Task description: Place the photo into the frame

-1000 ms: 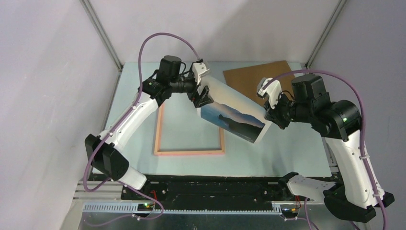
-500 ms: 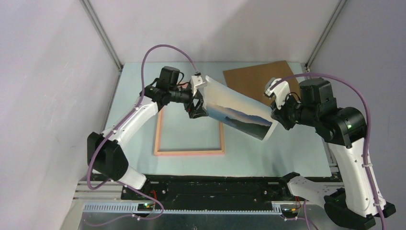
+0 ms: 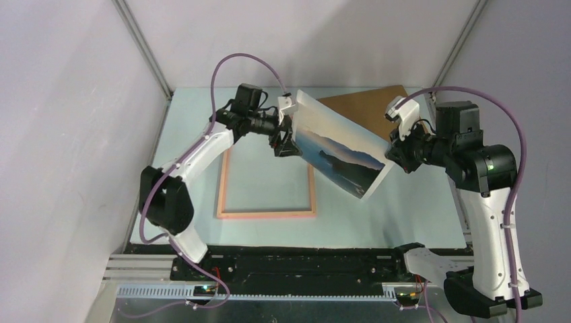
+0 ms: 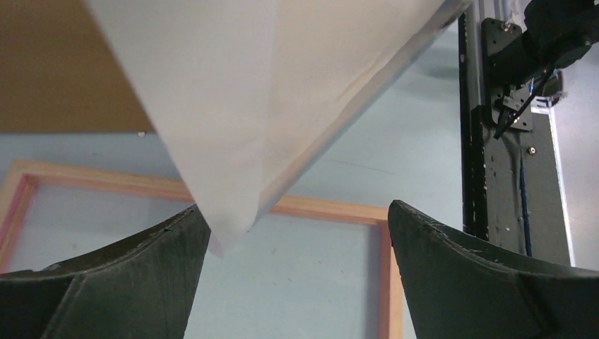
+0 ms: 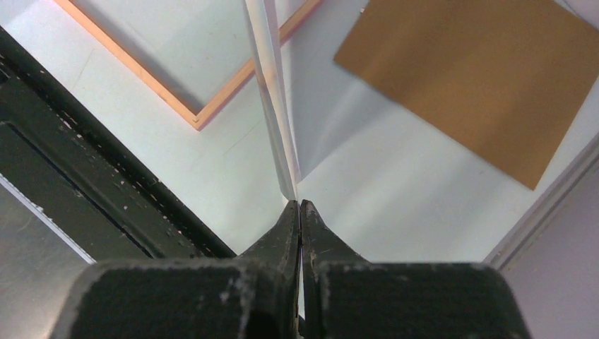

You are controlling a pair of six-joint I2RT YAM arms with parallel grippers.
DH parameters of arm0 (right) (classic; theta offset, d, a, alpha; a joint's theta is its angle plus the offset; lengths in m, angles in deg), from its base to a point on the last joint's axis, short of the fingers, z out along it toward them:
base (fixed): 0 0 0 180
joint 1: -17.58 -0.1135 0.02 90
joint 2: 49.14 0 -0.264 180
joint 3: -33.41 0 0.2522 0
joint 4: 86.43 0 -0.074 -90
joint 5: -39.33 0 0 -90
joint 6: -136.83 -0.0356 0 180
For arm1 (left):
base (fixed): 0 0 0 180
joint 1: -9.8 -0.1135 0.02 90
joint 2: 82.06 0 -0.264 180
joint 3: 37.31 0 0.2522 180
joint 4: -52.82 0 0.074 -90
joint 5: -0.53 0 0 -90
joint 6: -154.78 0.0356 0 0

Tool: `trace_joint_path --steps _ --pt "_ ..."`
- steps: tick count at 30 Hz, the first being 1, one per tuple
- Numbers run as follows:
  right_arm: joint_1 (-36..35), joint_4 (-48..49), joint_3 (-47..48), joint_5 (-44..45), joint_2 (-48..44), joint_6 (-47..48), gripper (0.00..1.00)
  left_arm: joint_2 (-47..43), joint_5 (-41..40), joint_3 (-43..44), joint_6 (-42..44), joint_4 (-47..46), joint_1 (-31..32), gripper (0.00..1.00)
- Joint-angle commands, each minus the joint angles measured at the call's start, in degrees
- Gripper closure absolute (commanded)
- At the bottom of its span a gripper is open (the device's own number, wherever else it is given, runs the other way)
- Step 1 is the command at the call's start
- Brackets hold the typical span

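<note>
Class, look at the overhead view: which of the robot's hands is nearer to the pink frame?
Left. The left hand hovers open above the frame's far right corner; the right hand, shut on the photo, is off to the frame's right.

I am working in what looks like a robotics lab: plain grey panels are enclosing my pale blue bench, metal posts are rising at the bench's far corners, and a black mounting rail is running along the bench's near edge.
</note>
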Motion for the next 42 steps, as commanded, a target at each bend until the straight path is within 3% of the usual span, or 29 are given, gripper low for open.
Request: trace_joint_path --steps 1,9,15,21,26,28,31,34,37,42 --pt "3.41 2.02 2.66 -5.86 0.58 0.05 1.0 4.37 4.09 5.88 -1.97 -3.3 0.04 0.0" --pt "8.25 2.72 3.65 -8.97 2.48 -0.67 1.0 7.36 8.68 10.03 -5.33 -5.02 0.82 0.03" --pt "12.17 5.18 3.81 -9.65 3.67 -2.41 1.0 5.96 10.65 9.58 -7.5 -5.17 0.94 0.19" --pt "16.04 7.01 4.04 -11.62 5.03 -4.8 1.0 3.91 10.45 8.03 -8.45 -5.24 1.02 0.46" --pt "17.71 8.2 3.02 -14.78 5.21 -6.06 1.0 3.71 7.38 9.71 -10.91 -5.63 1.41 0.62" --pt "18.02 8.75 2.41 -15.55 5.06 -6.33 1.0 3.6 5.67 10.69 -12.53 -5.93 1.73 0.69" --pt "18.26 9.96 1.43 -15.82 4.99 -7.11 1.0 3.5 2.87 12.33 -17.06 -6.13 1.84 0.93" --pt "18.37 11.85 0.56 -15.85 5.39 -7.9 1.0 1.9 -3.03 13.43 -22.6 -6.22 1.77 1.0" --pt "18.37 13.62 0.31 -15.43 6.6 -9.77 0.88 -1.0 -9.23 12.68 -25.68 -6.23 1.52 1.0" --pt "18.37 19.22 -0.75 -13.32 8.58 -13.93 0.5 -9.78 -19.72 8.95 -27.11 -5.49 -0.22 1.0"
